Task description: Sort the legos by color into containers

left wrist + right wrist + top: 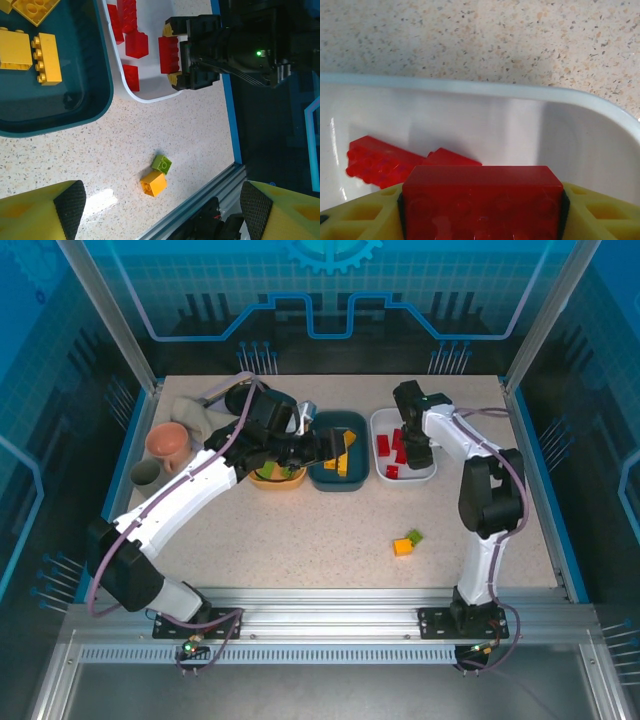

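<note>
The containers are the bulkiest of the task's things: the white tray (425,476), the dark teal tray (337,486) and the orange-yellow tray (280,483) stand in a row at the far middle of the table, shallow, rigid and likely light enough to slide if a finger pushes a rim. The legos are hard, glossy plastic, probably very light and not fragile. Their flat side walls are the best place to pinch, since the studded tops could tip in the pads. The right gripper (170,55) hangs over the white tray, clenched on the two end faces of a red brick (482,200), above the other red bricks (136,44) lying inside. Yellow bricks (46,58) lie in the teal tray. The left gripper (162,210) stands released and empty over the trays. Two small cubes are left to sort, a green brick (161,163) and an orange brick (153,183), touching corner to corner on the table near its front right. They sit so close that the jaws will likely need to come down along the free sides. The speckled tabletop (300,550) is flat, smooth and slightly shiny, so a nudged cube may skate. Blue-lit walls and a metal frame close in the sides. A pink cup (168,440) and a grey cup (145,472) stand far left, well apart from the work.
</note>
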Robot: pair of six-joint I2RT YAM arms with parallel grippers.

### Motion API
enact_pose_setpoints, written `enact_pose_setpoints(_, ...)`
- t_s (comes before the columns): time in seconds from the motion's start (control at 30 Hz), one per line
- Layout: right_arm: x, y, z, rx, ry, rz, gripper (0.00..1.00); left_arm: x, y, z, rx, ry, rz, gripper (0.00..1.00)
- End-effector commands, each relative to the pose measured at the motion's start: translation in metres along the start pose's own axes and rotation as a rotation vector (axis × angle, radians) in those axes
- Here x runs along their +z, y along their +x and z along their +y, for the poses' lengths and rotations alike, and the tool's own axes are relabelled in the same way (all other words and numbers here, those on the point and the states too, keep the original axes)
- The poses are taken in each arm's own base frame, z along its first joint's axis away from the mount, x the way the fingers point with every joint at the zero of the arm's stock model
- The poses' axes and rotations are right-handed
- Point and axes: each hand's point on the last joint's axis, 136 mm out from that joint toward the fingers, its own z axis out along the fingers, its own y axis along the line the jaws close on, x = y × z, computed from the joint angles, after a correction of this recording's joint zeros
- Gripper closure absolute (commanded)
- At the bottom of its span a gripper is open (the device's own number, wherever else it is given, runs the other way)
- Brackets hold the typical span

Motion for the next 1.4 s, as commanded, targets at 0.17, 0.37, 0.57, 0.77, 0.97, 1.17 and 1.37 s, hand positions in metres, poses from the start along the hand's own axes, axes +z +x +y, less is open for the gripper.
enact_pose_setpoints(0.17, 0.014, -0.006, -0.003, 0.089, 0.098, -0.022, 0.43, -0.002, 0.004, -0.008, 0.023, 0.032, 0.016, 0.16)
enact_pose_setpoints(0.37, 0.005, -0.001, 0.014, 0.034, 0.068, 0.002, 0.23, -0.003, 0.009, -0.003, 0.026, 0.018, 0.023, 0.16)
enact_pose_setpoints(0.57, -0.027, -0.002, 0.024, 0.003, -0.019, 0.015, 0.15, -0.006, 0.012, -0.001, 0.019, 0.013, 0.022, 0.16)
enact_pose_setpoints(0.77, -0.082, 0.005, 0.042, -0.202, -0.173, -0.011, 0.17, -0.011, 0.017, 0.004, 0.029, -0.014, 0.034, 0.16)
enact_pose_setpoints(0.97, -0.139, 0.023, 0.006, -0.637, -0.258, -0.138, 0.2, -0.022, 0.035, 0.016, 0.044, -0.043, 0.067, 0.16)
enact_pose_setpoints(1.17, -0.139, 0.036, -0.094, -0.995, -0.19, -0.125, 0.21, -0.03, 0.06, 0.04, 0.041, -0.092, 0.109, 0.16)
enact_pose_setpoints(1.37, -0.121, 0.036, -0.174, -1.167, -0.086, 0.015, 0.19, -0.039, 0.081, 0.062, 0.016, -0.139, 0.125, 0.16)
